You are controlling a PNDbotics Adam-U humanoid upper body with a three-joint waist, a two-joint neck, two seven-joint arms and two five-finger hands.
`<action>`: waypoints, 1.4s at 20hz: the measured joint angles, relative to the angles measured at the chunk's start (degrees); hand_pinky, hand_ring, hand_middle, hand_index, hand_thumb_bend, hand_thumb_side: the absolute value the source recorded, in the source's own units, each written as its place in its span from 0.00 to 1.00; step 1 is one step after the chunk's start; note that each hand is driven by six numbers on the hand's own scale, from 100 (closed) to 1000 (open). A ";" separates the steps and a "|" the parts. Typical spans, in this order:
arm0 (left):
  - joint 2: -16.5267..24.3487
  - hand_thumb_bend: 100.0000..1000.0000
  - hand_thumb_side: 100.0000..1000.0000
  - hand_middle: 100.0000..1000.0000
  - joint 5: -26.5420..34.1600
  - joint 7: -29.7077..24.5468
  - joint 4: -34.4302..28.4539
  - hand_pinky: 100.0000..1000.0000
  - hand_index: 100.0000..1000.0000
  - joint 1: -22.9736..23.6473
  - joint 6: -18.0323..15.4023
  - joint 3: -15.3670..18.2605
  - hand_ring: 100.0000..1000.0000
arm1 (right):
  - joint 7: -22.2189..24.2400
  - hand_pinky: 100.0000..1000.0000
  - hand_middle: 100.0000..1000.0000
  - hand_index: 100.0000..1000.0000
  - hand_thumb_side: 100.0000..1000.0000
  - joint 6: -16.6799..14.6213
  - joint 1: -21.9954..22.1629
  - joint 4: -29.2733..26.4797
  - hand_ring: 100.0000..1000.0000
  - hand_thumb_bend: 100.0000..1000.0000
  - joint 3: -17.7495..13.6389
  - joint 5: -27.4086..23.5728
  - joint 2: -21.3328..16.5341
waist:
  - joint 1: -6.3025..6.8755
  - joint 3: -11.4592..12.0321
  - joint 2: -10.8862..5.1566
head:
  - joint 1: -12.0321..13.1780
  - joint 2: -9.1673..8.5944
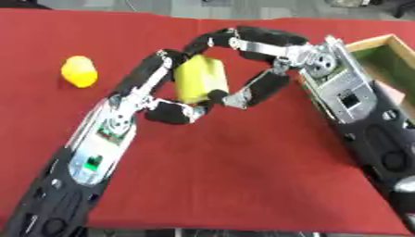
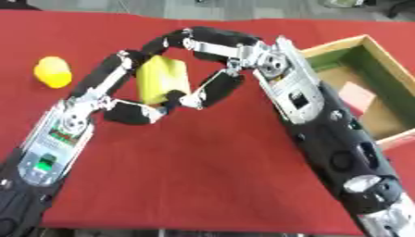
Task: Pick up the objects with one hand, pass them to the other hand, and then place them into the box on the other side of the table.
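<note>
Left eye view, count: two yellow things, one box, two hands, one worktop.
Yellow block (image 1: 198, 78): one; flat-sided, rectangular, pale yellow, matte; held upright above the middle of the worktop, between the two hands.
Yellow rounded object (image 1: 78, 71): one; small, smooth, brighter yellow, lying on the cloth at the far left, well apart from the block and from both hands.
Box (image 2: 369, 46): one; open-topped, pale wooden walls, green lining on the inside, at the right edge of the worktop; something flat and pink lies inside, what it is cannot be told.
Worktop (image 1: 235, 171): one; covered in plain red cloth, matte.
Left hand (image 1: 158, 99): black padded segments with silver joints; fingers run up the block's left side and the thumb curls under its lower edge, grasping the block.
Right hand (image 1: 263, 60): same black and silver build; fingers arch over the block's top and the thumb meets its lower right corner, also clasping the block.
Forearms: black casings, each with a silver panel.
</note>
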 measured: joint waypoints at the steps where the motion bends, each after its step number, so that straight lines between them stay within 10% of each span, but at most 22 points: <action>1: 0.00 0.00 0.13 0.41 0.13 0.17 -0.09 0.59 0.48 0.08 0.05 0.00 0.47 | -0.09 1.00 0.73 0.98 0.05 -0.09 0.00 0.00 1.00 0.17 -0.08 0.17 0.01 | 0.00 0.00 0.00 | 0.00 0.00; 18: -0.06 0.00 0.14 0.40 2.01 1.21 -0.80 0.59 0.48 0.27 0.68 -0.31 0.46 | -0.03 1.00 0.73 0.96 0.07 -1.40 0.28 0.03 1.00 0.16 -0.32 1.90 0.09 | 0.11 -0.07 0.01 | -0.33 0.00; 28: -0.06 0.00 0.14 0.40 2.33 0.94 -0.81 0.59 0.48 0.27 0.35 -0.34 0.46 | 0.75 0.99 0.57 0.81 0.00 -1.81 0.28 0.46 1.00 0.03 -0.63 1.89 0.39 | 0.12 -0.07 0.05 | -0.56 0.00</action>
